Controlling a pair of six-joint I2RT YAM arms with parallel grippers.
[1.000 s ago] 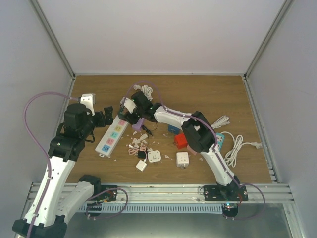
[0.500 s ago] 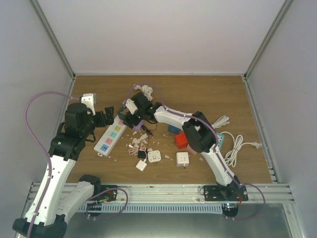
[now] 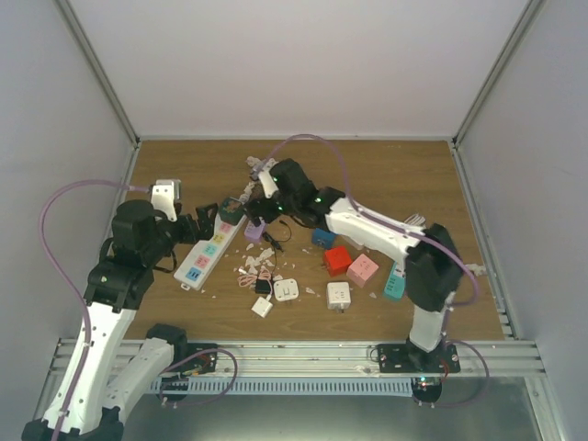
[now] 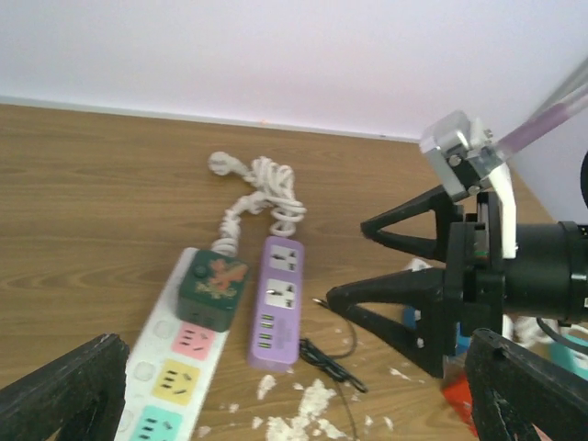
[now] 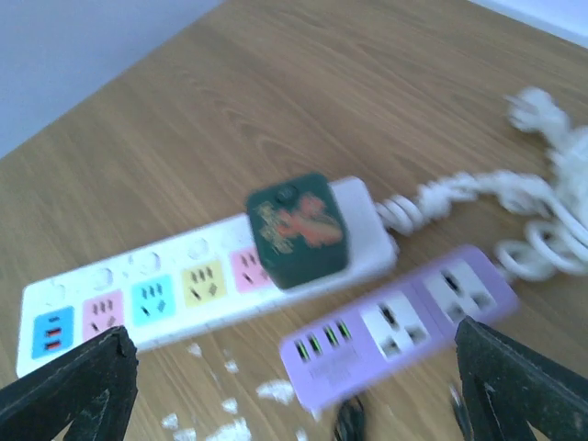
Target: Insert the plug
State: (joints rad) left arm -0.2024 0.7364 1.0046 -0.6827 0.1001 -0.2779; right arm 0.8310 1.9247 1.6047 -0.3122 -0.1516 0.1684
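A dark green cube plug (image 3: 230,213) (image 4: 213,289) (image 5: 299,230) sits seated in the end socket of the white power strip (image 3: 200,260) (image 4: 161,386) (image 5: 138,289), beside the strip's cord. My right gripper (image 3: 256,209) (image 5: 294,367) hovers open just right of the plug and holds nothing; its black fingers (image 4: 395,308) show in the left wrist view. My left gripper (image 3: 204,220) (image 4: 294,367) stands open beside the strip's left side, also with nothing in it. A purple power strip (image 3: 254,230) (image 4: 280,299) (image 5: 395,326) lies right of the white one.
White crumbs (image 3: 259,262) and a black cable (image 4: 331,358) litter the wood. A red cube (image 3: 336,260), a pink cube (image 3: 362,269), white adapters (image 3: 339,295), a teal strip (image 3: 395,285) and a coiled white cord (image 4: 262,188) lie around. Enclosure walls close three sides.
My right gripper has opened, let go of the green plug and drawn back to the right; the plug stays in the white strip. The left arm has barely shifted.
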